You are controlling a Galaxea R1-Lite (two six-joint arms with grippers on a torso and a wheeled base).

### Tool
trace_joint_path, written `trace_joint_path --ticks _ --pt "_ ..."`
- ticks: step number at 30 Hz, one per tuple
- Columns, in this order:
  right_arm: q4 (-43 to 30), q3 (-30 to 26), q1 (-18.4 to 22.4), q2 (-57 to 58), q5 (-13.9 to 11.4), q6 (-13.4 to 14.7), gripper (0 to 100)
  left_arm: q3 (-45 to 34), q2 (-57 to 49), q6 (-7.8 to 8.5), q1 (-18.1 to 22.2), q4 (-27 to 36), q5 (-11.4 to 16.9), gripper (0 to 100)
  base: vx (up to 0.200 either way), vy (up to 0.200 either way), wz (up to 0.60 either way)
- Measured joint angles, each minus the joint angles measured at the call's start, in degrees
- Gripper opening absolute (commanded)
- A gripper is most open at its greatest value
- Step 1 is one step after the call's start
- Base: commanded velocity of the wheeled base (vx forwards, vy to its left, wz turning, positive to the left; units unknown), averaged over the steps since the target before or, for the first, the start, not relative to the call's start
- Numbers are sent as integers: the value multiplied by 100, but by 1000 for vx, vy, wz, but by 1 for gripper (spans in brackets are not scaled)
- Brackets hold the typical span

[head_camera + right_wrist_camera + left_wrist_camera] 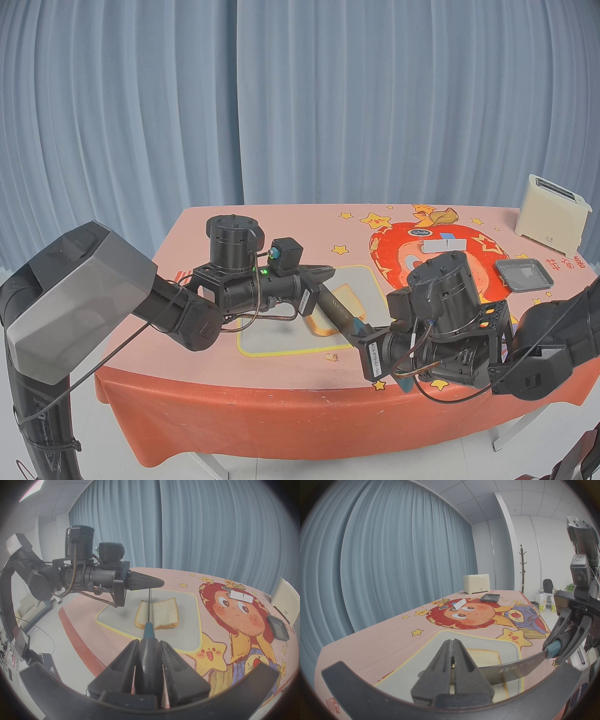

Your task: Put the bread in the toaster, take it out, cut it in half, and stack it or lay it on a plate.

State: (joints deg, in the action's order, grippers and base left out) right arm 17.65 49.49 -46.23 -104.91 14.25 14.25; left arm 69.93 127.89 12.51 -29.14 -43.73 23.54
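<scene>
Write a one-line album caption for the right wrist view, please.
Right tool grips a knife, blade across the bread slice on the grey mat, left tool shut near the blade's tip.

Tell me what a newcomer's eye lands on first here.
The knife comes first. It is clamped in the right hand, with its blade across the middle of the bread slice on the grey mat near the front of the table. Next is the left hand, closed to a point just above the bread by the blade's tip. The cream toaster stands off at the far right corner.
</scene>
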Motion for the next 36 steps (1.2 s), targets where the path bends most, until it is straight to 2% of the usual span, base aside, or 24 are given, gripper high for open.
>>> trace_joint_path --ticks 9,15,29,36 --pt "-26 78 39 -2 -11 -88 0 -372 37 32 20 -296 2 0 0 0 0" --pt "-61 124 56 -13 -9 -121 0 -372 77 32 23 -290 5 0 0 0 0" --pt "74 -190 98 -22 -5 -121 0 -116 88 7 -16 -182 2 0 0 0 0" --pt "18 -126 116 -18 -5 -130 0 -55 105 -2 -51 -193 0 0 0 0 0"
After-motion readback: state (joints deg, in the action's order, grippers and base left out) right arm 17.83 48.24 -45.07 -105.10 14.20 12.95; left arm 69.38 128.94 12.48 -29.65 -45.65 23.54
